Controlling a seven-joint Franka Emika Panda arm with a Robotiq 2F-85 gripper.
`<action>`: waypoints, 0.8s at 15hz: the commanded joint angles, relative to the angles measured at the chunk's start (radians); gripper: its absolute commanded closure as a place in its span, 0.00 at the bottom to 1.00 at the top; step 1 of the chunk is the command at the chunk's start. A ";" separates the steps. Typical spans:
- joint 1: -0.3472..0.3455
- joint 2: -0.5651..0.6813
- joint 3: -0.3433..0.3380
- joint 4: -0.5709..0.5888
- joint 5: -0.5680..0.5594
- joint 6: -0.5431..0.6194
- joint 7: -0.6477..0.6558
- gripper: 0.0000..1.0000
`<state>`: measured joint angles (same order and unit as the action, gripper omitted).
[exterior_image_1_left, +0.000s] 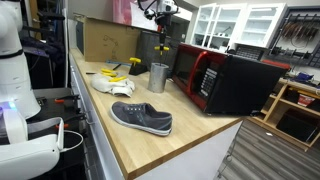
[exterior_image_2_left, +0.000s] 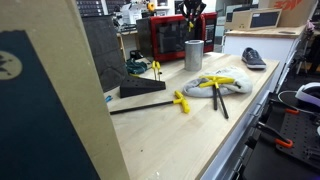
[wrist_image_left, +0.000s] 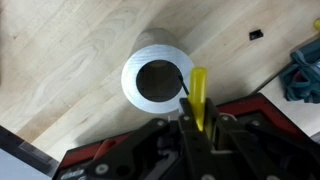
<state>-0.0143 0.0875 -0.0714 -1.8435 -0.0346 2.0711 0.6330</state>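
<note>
**Your pincer pinches a yellow tool above a metal cup.**

Your fingers are pressed together on the tool's yellow handle. In the wrist view its black tip points down at the cup's rim; whether they touch cannot be told. In both exterior views the cup stands upright on the wooden bench, just beside the red-fronted microwave oven, with your pincer straight above it. A grey shoe lies well apart, near the bench's end edge, and a crumpled cloth sits near its long front edge.

Gripper over steel cup, red microwave behind — shoe, yellow-handled tools on counter
</note>
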 joint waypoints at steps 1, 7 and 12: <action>0.018 -0.055 0.033 -0.002 0.022 0.001 -0.001 0.96; 0.044 -0.098 0.087 0.005 0.042 0.000 -0.005 0.96; 0.064 -0.086 0.119 0.013 0.071 -0.012 0.006 0.96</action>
<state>0.0405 -0.0022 0.0374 -1.8410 0.0037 2.0733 0.6325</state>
